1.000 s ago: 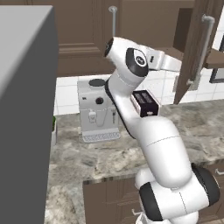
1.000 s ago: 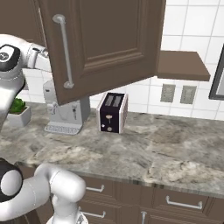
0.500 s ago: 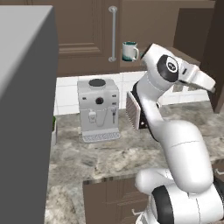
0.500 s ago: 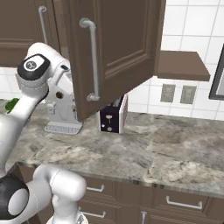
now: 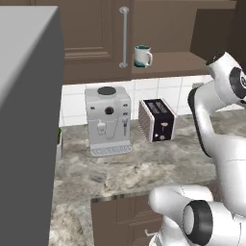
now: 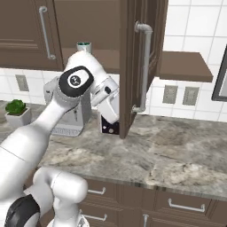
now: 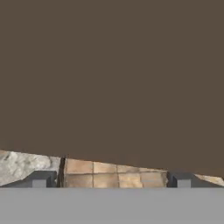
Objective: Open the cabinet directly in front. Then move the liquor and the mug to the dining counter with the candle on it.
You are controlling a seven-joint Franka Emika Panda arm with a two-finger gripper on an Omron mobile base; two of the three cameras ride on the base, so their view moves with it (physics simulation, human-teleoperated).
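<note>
Cabinet door swung wide, my hand close behind it

My gripper (image 7: pixel 110 179) is spread apart, holding nothing, facing the smooth brown panel of the cabinet (image 6: pixel 135 66) door. The white, teal-rimmed mug (image 5: pixel 142 56) stands on the exposed shelf above the boxy toaster (image 5: pixel 157 120); marbled counter (image 6: pixel 177 155) lies below the door's edge.

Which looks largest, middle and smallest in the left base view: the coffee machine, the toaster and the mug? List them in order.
1. coffee machine, largest.
2. toaster, clearly shorter and narrower.
3. mug, smallest by far; it sits up on the open cabinet shelf, somewhat farther back, but the gap is too big for that to matter.
</note>
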